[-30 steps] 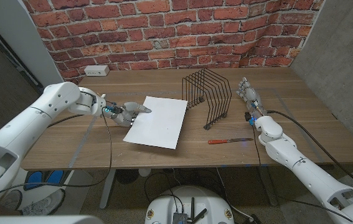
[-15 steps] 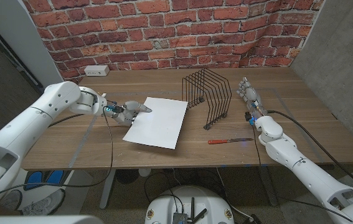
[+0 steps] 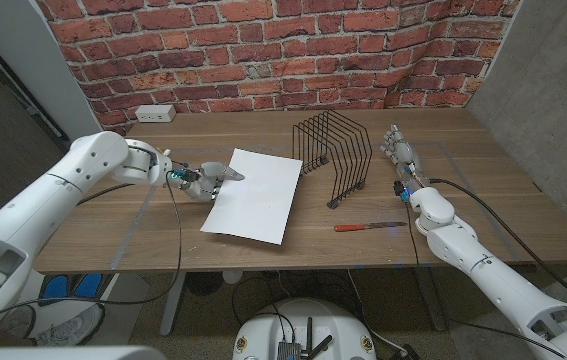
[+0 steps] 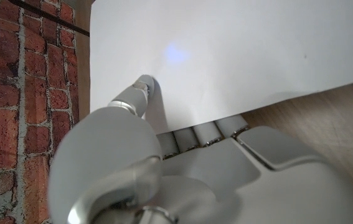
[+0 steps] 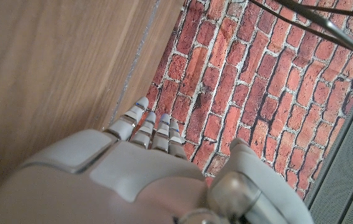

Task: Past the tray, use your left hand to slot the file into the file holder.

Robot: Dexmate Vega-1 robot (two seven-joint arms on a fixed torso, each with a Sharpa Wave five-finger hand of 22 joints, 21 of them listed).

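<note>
file [image 3: 254,194], left edge pinched by left robot hand [image 3: 206,181]

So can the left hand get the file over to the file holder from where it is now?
Probably yes. The left hand already holds the white file by its edge, and the wire file holder stands just beyond the file's far side with nothing between them.

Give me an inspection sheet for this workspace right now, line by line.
Surface: wooden table, bare wood at the right.
Job's things: white file pinched at its edge by the left hand; wire holder upright beside it.
Clutter: red-handled tool near the front; no tray seen.
Hands: right hand holds nothing, fingers together.
Cables: black cable along the left arm.
Surroundings: brick wall; white outlet box.
</note>
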